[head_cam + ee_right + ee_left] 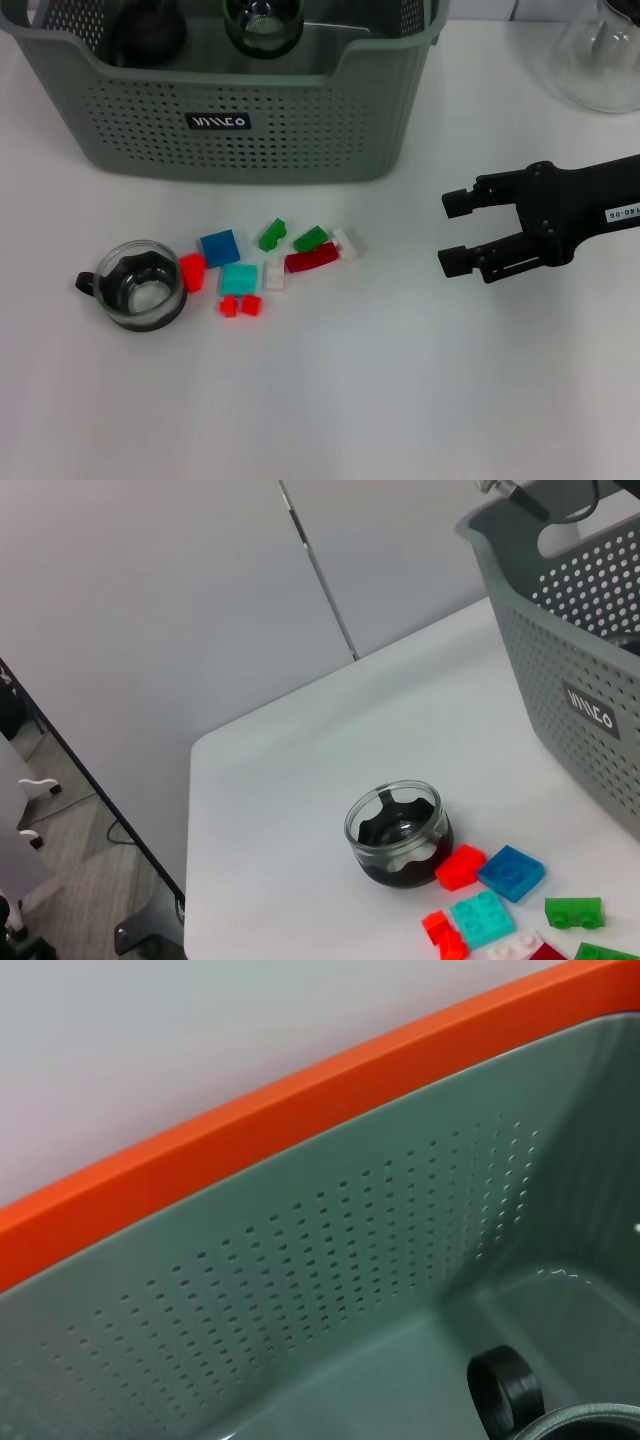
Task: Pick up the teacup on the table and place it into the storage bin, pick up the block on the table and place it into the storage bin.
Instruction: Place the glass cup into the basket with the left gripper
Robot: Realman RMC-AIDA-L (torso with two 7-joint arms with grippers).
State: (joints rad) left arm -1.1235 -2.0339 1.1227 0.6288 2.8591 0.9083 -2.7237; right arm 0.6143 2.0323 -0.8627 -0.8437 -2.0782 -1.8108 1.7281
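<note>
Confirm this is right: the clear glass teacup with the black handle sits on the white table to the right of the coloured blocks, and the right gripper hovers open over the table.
One detail is wrong. In the head view the clear glass teacup sits to the left of the coloured blocks, not the right. The rest holds: it stands on the white table, and the right gripper hovers open over it.

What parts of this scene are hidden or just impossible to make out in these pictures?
- Left gripper: in no view; the left wrist view shows the storage bin from inside, with a black-handled cup in it.
- Items in the bin: head view cuts them off at its top edge, and the front wall hides their lower parts.
- Glass flask: cut by the head view's top-right corner.
- Right gripper: absent from its own wrist view.
</note>
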